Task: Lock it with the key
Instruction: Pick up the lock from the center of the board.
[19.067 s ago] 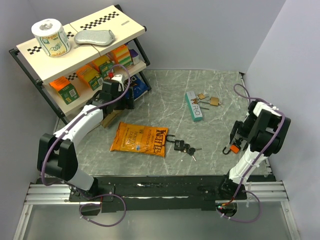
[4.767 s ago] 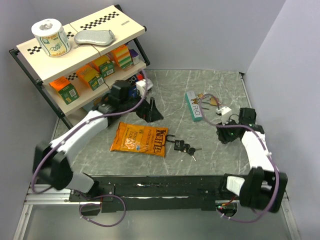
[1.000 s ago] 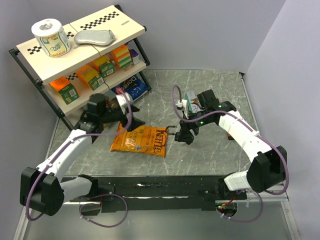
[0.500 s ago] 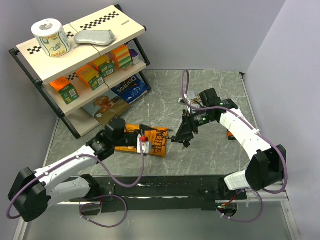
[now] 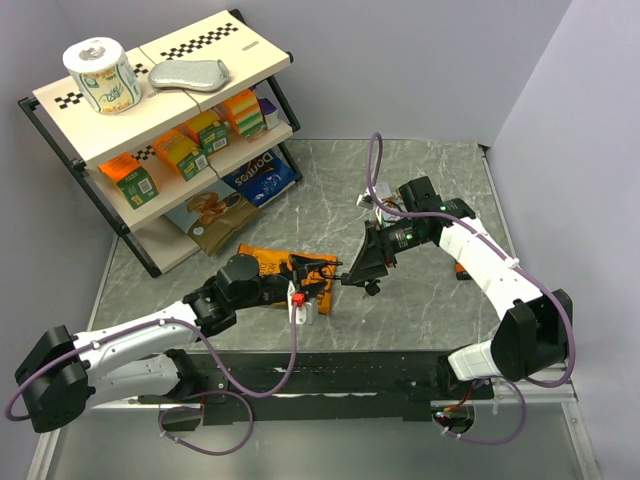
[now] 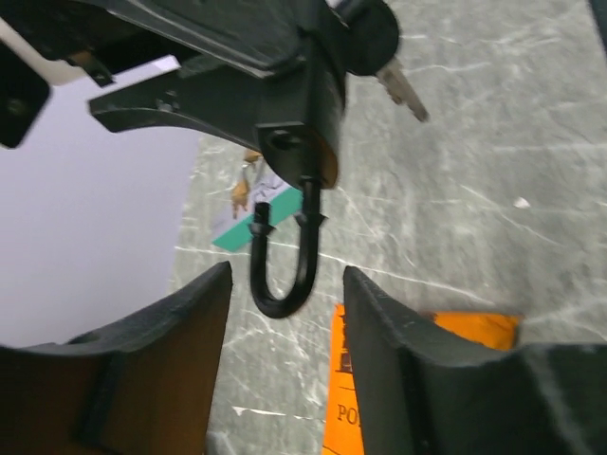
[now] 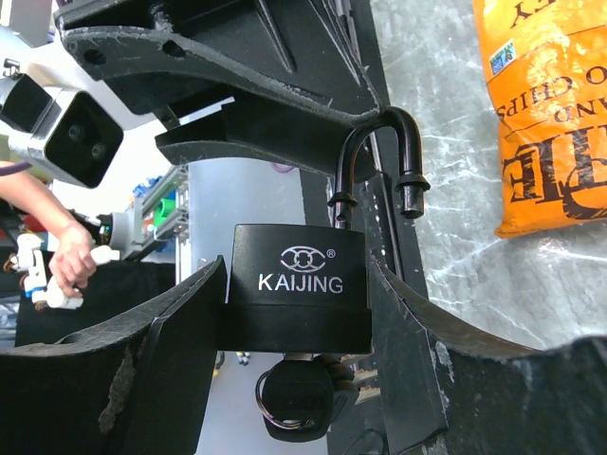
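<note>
A black padlock (image 7: 297,284) marked KAIJING hangs above the table, with my right gripper (image 7: 297,318) shut on its body. A black-headed key (image 7: 302,398) on a ring sits in its underside. The shackle (image 7: 379,156) stands open, one leg out of the body. From above, the padlock (image 5: 352,272) is at mid-table and the right gripper (image 5: 366,266) holds it pointing left. My left gripper (image 5: 316,272) faces it. In the left wrist view the shackle (image 6: 282,254) hangs just beyond the open left gripper (image 6: 285,322), its fingers apart from it on both sides.
An orange chips bag (image 5: 266,260) lies under the left arm, also seen as the bag (image 6: 417,379) below the left fingers. A stocked shelf (image 5: 150,130) fills the back left. A green box (image 6: 258,210) and brass padlocks (image 6: 248,175) lie beyond.
My left arm swung from the shelf side across the chips bag to the padlock, and its jaws narrowed. The right gripper raised the lock well above the table, then held still.
</note>
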You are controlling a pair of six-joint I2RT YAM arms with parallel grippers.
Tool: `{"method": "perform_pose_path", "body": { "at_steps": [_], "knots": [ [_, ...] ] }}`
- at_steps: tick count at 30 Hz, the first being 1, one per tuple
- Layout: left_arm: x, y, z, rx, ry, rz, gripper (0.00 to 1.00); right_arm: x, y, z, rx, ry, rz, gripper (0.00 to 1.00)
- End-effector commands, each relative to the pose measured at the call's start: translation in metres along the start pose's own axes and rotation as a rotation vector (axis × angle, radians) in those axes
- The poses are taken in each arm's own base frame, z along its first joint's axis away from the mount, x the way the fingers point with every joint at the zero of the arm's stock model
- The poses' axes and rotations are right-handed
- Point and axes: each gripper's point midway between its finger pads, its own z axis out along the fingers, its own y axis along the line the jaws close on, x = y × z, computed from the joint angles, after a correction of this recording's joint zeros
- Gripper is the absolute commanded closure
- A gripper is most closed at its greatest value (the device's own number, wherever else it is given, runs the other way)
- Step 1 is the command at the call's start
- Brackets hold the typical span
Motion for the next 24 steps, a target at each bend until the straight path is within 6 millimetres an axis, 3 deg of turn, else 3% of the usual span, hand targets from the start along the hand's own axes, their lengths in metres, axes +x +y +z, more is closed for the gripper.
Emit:
{"method": "perform_pose_path", "body": {
  "at_steps": [1, 5, 8, 11, 12, 14, 15, 16, 17, 19, 20, 23, 24],
  "knots": [
    [-0.009, 0.019, 0.005, -0.09, -0.017, 0.046, 0.48, -0.012, 0.024, -0.001, -0.121, -0.041, -0.015, 1.0],
    [-0.009, 0.018, 0.009, -0.082, -0.019, 0.041, 0.53, -0.012, 0.026, -0.002, -0.124, -0.045, -0.008, 1.0],
    [-0.008, 0.017, 0.01, -0.075, -0.015, 0.041, 0.62, -0.011, 0.027, -0.001, -0.132, -0.046, -0.007, 1.0],
    [-0.008, 0.017, 0.009, -0.072, -0.013, 0.033, 0.74, -0.01, 0.027, -0.001, -0.129, -0.045, -0.009, 1.0],
    [-0.009, 0.017, 0.01, -0.07, -0.015, 0.027, 0.83, -0.01, 0.028, -0.002, -0.126, -0.046, -0.013, 1.0],
    [-0.012, 0.018, 0.009, -0.078, -0.023, -0.002, 0.92, -0.011, 0.028, -0.002, -0.115, -0.045, -0.02, 1.0],
    [-0.016, 0.022, 0.009, -0.081, -0.031, -0.014, 0.99, -0.014, 0.024, -0.003, -0.086, -0.043, -0.033, 0.88],
    [-0.014, 0.018, 0.009, -0.065, -0.02, -0.054, 0.99, -0.016, 0.023, -0.004, -0.069, -0.043, -0.043, 0.75],
    [-0.018, 0.017, 0.009, -0.05, -0.026, -0.08, 0.99, -0.016, 0.021, -0.006, -0.042, -0.038, -0.058, 0.39],
    [-0.027, 0.019, 0.009, -0.025, -0.03, -0.159, 0.99, -0.022, 0.015, -0.011, 0.042, -0.033, -0.112, 0.19],
    [-0.026, 0.015, 0.008, -0.002, -0.016, -0.202, 0.99, -0.025, 0.017, -0.016, 0.074, -0.041, -0.165, 0.04],
    [-0.037, 0.014, 0.005, 0.048, -0.018, -0.336, 0.99, -0.037, 0.016, -0.033, 0.194, -0.08, -0.305, 0.01],
    [-0.044, 0.023, 0.004, 0.045, -0.027, -0.387, 0.99, -0.041, 0.014, -0.039, 0.234, -0.097, -0.349, 0.01]
  ]
}}
